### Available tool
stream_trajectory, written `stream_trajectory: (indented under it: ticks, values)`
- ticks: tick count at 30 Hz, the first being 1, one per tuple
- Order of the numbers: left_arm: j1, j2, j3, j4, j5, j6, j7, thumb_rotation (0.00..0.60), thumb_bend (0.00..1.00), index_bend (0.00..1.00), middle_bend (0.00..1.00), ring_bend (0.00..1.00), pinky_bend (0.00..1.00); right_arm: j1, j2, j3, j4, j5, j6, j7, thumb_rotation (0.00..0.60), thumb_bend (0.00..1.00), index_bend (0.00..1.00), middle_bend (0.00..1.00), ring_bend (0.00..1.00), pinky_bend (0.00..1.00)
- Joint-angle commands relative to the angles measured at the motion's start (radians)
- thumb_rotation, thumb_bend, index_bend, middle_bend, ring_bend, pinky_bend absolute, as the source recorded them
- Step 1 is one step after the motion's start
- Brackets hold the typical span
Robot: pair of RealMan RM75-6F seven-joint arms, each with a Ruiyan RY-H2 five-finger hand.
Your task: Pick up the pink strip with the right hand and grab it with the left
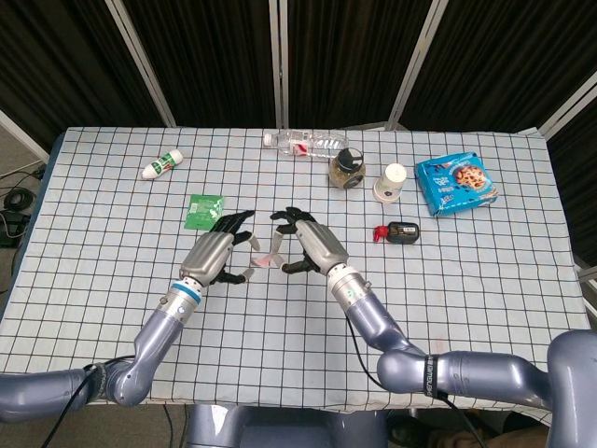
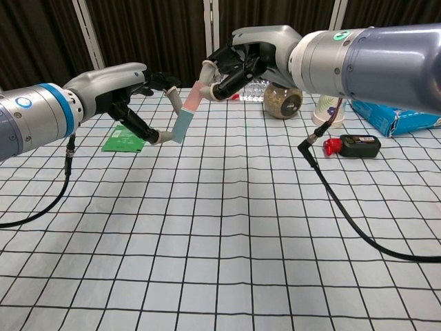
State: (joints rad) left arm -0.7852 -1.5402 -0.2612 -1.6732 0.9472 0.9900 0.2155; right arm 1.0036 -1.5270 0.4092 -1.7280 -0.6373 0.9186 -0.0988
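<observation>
The pink strip (image 2: 186, 117), pink at its upper end and pale blue lower down, hangs tilted in the air above the checked table (image 2: 227, 227). My right hand (image 2: 248, 62) pinches its upper end between thumb and fingertips. My left hand (image 2: 120, 86) is right beside it with its fingers spread around the strip. Its thumb tip meets the strip's lower end and a finger curls by the upper part. No firm grip by the left hand shows. From the head view the strip (image 1: 267, 260) sits between the left hand (image 1: 213, 254) and the right hand (image 1: 312, 245).
A green packet (image 1: 202, 209) lies just beyond the left hand. Further back are a white tube (image 1: 161, 165), a lying water bottle (image 1: 303, 143), a jar (image 1: 348, 169), a paper cup (image 1: 391, 182) and a blue cookie pack (image 1: 455, 184). A black and red device (image 1: 399, 231) lies at the right.
</observation>
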Motion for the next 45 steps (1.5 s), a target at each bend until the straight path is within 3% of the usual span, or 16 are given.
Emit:
stream_trajectory:
  ticks: [1,9,13,21,29,37,45]
  values:
    - [-0.003,-0.008,0.000,0.004,-0.006,-0.001,-0.001,0.600,0.32,0.40,0.00,0.00,0.00,0.003,0.000,-0.001,-0.003,0.001,0.001,-0.004,0.600,0.43,0.80,0.17,0.00,0.00]
    - [-0.008,-0.031,0.004,0.017,-0.019,0.005,0.005,0.600,0.32,0.41,0.00,0.00,0.00,0.008,0.000,-0.005,-0.009,0.008,0.003,-0.013,0.600,0.43,0.80,0.17,0.00,0.00]
    - [-0.010,-0.034,0.005,0.016,-0.022,0.007,0.012,0.600,0.33,0.48,0.00,0.00,0.00,0.008,-0.001,-0.006,-0.010,0.006,0.005,-0.011,0.600,0.43,0.80,0.17,0.00,0.00]
    - [-0.012,-0.039,0.009,0.014,-0.021,0.013,0.019,0.600,0.43,0.52,0.00,0.00,0.00,0.004,0.004,-0.008,-0.011,0.004,0.005,-0.006,0.600,0.43,0.80,0.17,0.00,0.00]
    - [-0.014,-0.045,0.010,0.015,-0.025,0.017,0.024,0.600,0.47,0.55,0.00,0.00,0.00,0.001,0.010,-0.008,-0.012,0.001,0.005,-0.002,0.600,0.43,0.80,0.17,0.00,0.00]
    - [-0.016,-0.054,0.007,0.015,-0.030,0.020,0.025,0.600,0.56,0.62,0.00,0.00,0.00,-0.001,0.011,-0.010,-0.013,-0.002,0.003,0.003,0.600,0.43,0.80,0.17,0.00,0.00]
    - [-0.011,-0.057,0.006,0.021,-0.034,0.024,0.016,0.600,0.57,0.74,0.00,0.00,0.00,-0.005,0.014,-0.009,-0.016,-0.008,0.004,0.010,0.600,0.43,0.80,0.17,0.00,0.00]
